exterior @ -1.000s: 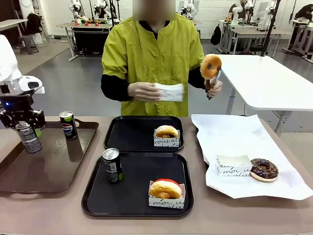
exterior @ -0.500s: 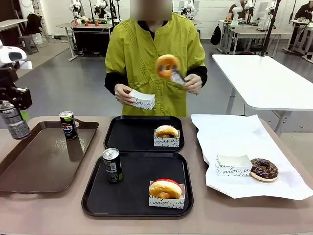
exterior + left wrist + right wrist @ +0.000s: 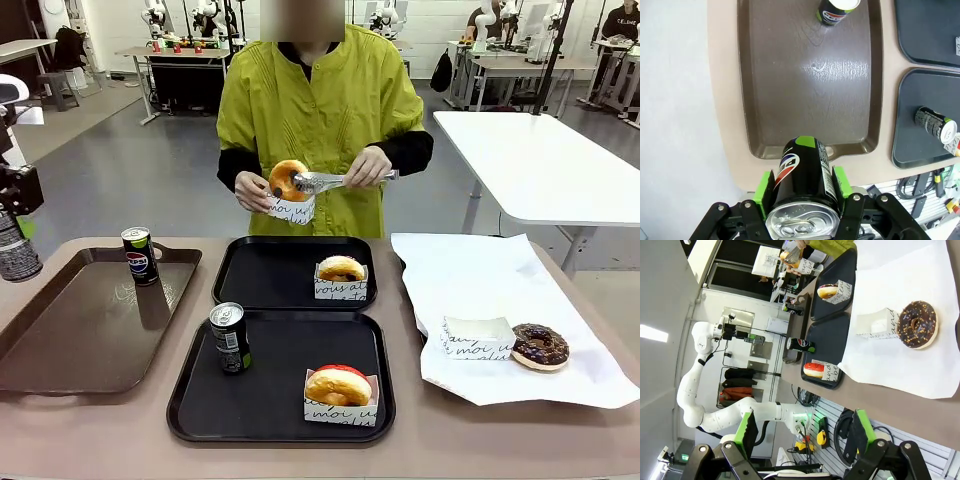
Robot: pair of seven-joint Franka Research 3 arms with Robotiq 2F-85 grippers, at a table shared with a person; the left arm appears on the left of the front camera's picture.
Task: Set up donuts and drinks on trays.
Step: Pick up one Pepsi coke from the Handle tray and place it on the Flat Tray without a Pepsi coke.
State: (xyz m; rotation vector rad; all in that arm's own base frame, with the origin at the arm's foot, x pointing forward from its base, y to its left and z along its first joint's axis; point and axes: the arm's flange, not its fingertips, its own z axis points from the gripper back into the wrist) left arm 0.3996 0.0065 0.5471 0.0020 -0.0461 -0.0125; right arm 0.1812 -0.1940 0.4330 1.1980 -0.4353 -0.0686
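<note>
Left wrist view: left gripper [image 3: 801, 186] clamps soda can [image 3: 805, 167] above brown tray [image 3: 790, 100] edge; second can [image 3: 836, 10] stands on tray. Right wrist view: right gripper [image 3: 804, 432] jaws wide, empty.

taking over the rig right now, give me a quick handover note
Left gripper: shut on the held can, raised at the table's far left.
Right gripper: open, empty.
Person: tongs hold a donut at a paper holder in the other hand.
Done: near black tray has a can and a red-iced donut.
Far black tray has a boxed donut but no drink.
Spare can stands on the brown tray; chocolate donut and empty holder lie on the white paper.
Left: probably the held can to the far tray.
</note>
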